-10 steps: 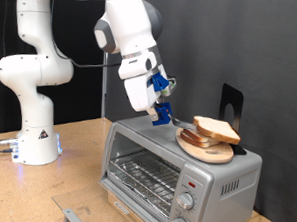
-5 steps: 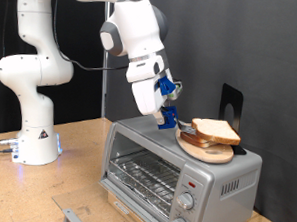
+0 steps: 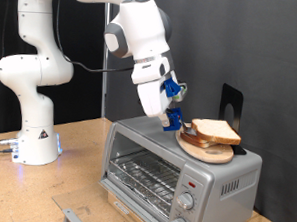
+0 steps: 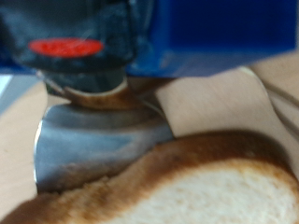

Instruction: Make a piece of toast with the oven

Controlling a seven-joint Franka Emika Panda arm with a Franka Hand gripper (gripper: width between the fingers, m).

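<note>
The oven [image 3: 177, 169] stood at the exterior view's lower right, with the arm's base [image 3: 32, 140] to its left. A plate [image 3: 206, 148] lay on the oven's top, carrying 2 stacked slices; the piece of toast [image 3: 216, 132] was uppermost. The gripper [image 3: 174, 120] hung just left of the slices, above the oven's top.

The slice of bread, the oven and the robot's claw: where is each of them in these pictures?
piece of toast [image 3: 217, 129], exterior view, on the pale top face of the upper slice.
oven [image 3: 145, 171], exterior view, on the glass door.
gripper [image 3: 173, 119], exterior view, at the fingertips just above the oven's top, beside the bread.
</note>
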